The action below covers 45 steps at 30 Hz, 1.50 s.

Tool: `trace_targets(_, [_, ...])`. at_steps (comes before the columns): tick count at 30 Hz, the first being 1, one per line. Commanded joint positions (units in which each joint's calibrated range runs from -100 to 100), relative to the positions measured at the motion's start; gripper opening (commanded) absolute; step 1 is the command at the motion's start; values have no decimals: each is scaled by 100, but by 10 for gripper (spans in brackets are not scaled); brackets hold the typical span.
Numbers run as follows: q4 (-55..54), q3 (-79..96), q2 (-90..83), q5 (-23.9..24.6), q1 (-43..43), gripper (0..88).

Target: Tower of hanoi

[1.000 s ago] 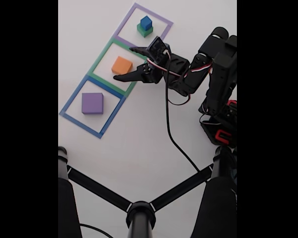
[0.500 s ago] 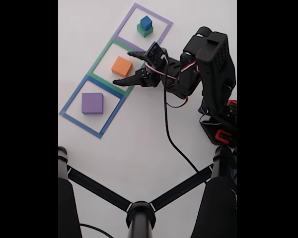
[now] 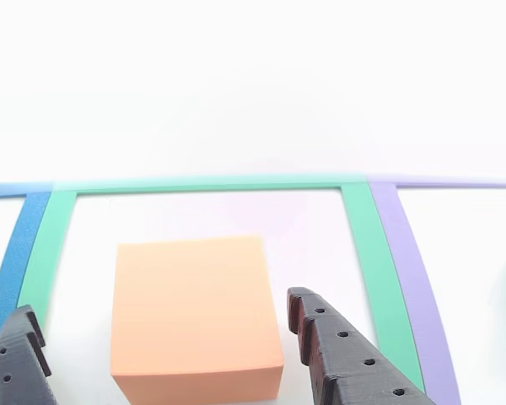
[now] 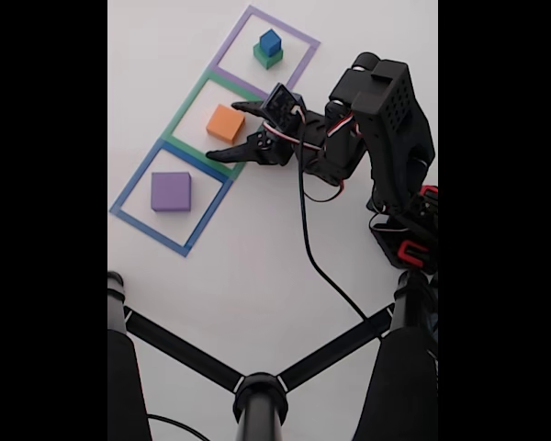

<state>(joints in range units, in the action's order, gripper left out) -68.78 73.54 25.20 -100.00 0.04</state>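
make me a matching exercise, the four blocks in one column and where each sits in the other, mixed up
Things:
1. purple block
2. orange block
3. green block
4. blue block

Places:
A. on top of another block
B. alone in the blue taped square
C. in the green taped square, just ahead of the open tool
D. in the purple taped square, under another block

Pairs: 1-B, 2-C, 3-D, 4-A
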Motion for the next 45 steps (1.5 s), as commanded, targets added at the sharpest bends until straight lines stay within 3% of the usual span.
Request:
trace_targets(1, [-95,-98,-12,0,-99,275])
trace_targets(13, [-87,-117,-12,0,-183,86])
trace_targets(20, [67,74,-509,0,-298,98])
trace_targets(25, [876,347,-1711,0,-359,95])
trace_targets(33, [3806,29,-4107,0,-298,86])
trace_targets(41, [8290,-1925,-5909,0,-206,86])
trace_targets(45, [10808,-3842,-6062,0,-214,85])
